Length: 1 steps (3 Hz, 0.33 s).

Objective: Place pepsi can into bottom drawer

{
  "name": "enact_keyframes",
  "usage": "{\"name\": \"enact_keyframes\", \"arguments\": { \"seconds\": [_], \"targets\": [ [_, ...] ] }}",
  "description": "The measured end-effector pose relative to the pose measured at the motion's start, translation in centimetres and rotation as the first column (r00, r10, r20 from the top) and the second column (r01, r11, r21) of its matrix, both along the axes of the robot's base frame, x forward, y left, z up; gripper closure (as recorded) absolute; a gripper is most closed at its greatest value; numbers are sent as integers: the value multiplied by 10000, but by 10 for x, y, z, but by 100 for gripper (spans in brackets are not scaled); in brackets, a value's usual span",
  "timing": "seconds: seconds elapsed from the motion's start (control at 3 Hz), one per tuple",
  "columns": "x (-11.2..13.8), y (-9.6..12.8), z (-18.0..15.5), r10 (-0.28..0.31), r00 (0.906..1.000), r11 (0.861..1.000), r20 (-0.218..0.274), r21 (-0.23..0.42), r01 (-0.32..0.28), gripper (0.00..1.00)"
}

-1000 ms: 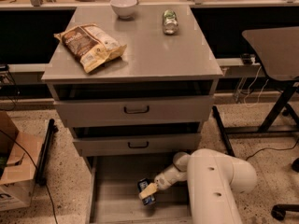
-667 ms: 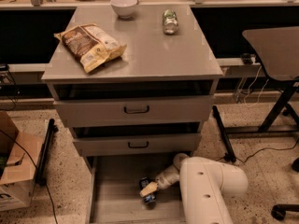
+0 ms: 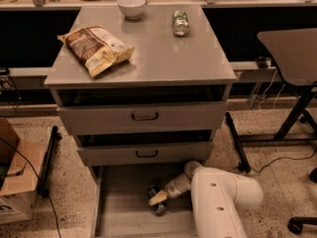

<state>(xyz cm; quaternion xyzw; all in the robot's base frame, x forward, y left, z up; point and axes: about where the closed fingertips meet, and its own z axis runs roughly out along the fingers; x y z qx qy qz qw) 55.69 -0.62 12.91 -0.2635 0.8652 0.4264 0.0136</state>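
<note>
The pepsi can (image 3: pixel 158 206), small and dark blue with a silver end, is low inside the open bottom drawer (image 3: pixel 119 217), near the middle of its grey tray. My gripper (image 3: pixel 157 199) reaches down into the drawer from the right on the white arm (image 3: pixel 223 197). It is open at the can, with one beige finger (image 3: pixel 156 198) lying across it. The can is tilted, at or just above the drawer floor; I cannot tell whether it touches.
Two upper drawers with black handles (image 3: pixel 144 116) are slightly open above. On the cabinet top are a chip bag (image 3: pixel 95 47), a white bowl (image 3: pixel 131 6) and a green-and-silver can (image 3: pixel 181 23). A cardboard box (image 3: pixel 15 182) stands at the left and a desk (image 3: pixel 292 53) at the right.
The white arm has shifted left and lower over the drawer. The gripper has opened and moved slightly down inside the drawer.
</note>
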Motion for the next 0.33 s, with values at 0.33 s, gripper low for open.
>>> {"name": "enact_keyframes", "arguments": {
  "seconds": [0.33],
  "targets": [
    [0,0,0,0,10000,10000,0,0,0,0]
  ]
}}
